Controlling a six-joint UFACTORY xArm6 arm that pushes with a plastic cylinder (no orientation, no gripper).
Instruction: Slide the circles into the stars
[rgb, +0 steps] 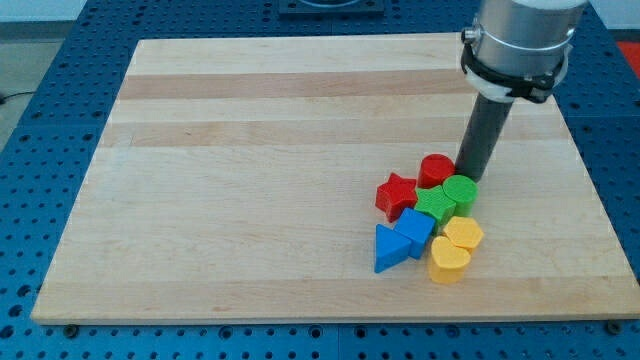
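My tip (466, 175) stands at the right side of the board, touching or nearly touching the right edge of the red circle (436, 169) and just above the green circle (461, 191). The red star (396, 194) lies to the left of the red circle. The green star (434, 205) sits between the red star and the green circle, touching both circles. All the blocks form one tight cluster.
Below the stars lie a blue cube (415, 231), a blue triangle (389, 248), a yellow hexagon-like block (463, 234) and a yellow heart (449, 260). The wooden board (250, 150) rests on a blue perforated table. The arm's grey body (520, 40) hangs above the board's right.
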